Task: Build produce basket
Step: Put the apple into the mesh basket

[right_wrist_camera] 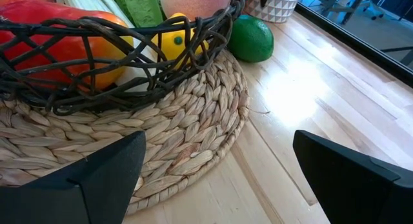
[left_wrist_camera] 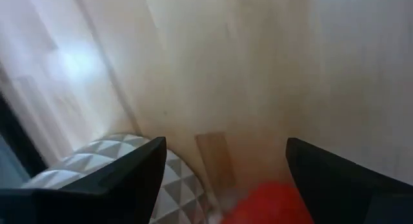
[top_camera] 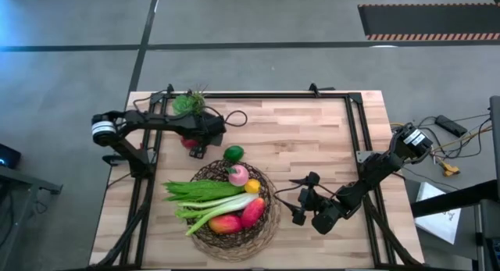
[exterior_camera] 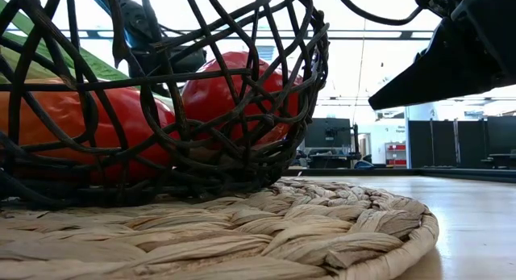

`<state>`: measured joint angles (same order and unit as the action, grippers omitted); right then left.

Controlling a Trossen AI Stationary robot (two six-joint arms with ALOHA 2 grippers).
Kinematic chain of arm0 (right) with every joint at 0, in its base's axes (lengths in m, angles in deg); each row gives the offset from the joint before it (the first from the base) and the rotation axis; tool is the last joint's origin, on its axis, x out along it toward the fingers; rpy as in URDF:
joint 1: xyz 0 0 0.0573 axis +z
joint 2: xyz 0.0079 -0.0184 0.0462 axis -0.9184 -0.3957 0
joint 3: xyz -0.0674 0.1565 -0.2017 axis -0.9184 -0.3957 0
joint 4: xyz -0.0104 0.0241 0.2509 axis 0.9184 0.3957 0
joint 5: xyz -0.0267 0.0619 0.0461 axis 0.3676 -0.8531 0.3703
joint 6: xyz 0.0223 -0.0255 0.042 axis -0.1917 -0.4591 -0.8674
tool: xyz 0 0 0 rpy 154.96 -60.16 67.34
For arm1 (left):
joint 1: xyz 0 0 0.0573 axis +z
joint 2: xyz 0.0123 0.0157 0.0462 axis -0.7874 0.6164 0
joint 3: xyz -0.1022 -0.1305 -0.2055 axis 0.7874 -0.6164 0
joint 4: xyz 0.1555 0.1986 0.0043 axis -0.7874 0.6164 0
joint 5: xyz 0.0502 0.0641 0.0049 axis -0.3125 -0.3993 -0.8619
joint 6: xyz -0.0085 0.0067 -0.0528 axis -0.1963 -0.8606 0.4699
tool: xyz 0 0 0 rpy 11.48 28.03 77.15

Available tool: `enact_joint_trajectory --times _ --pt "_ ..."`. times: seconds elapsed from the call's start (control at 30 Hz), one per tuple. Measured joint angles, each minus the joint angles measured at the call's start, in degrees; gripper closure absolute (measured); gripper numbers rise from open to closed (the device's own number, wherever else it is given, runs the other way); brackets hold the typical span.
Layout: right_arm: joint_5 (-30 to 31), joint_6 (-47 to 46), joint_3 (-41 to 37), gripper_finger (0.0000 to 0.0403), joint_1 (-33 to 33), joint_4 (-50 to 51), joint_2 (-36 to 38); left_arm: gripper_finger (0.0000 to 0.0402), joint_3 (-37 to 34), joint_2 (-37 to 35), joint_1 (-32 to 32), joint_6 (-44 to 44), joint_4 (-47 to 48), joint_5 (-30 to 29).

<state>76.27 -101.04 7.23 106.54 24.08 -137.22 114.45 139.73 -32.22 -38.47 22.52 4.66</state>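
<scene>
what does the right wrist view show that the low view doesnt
Only the right wrist view shows the green lime on the bare wood beside the mat, the yellow lemon and pink peach in the basket, and the white pot. Only the low view shows the room's monitors behind the table. Both show the wicker basket, red-orange fruit inside it, and the woven mat underneath.
</scene>
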Motion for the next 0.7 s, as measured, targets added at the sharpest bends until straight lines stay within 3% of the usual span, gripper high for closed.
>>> enact_joint_trajectory --times 0.23,0.7 --pt "0.0 0.0 0.0 0.0019 0.0 0.0 0.0 0.0101 2.1 -0.4 -1.9 6.3 3.6 -0.7" --pt "-0.2 0.0 0.0 0.0019 0.0 0.0 0.0 0.0101 7.4 -2.1 -4.4 35.4 27.1 -1.4"
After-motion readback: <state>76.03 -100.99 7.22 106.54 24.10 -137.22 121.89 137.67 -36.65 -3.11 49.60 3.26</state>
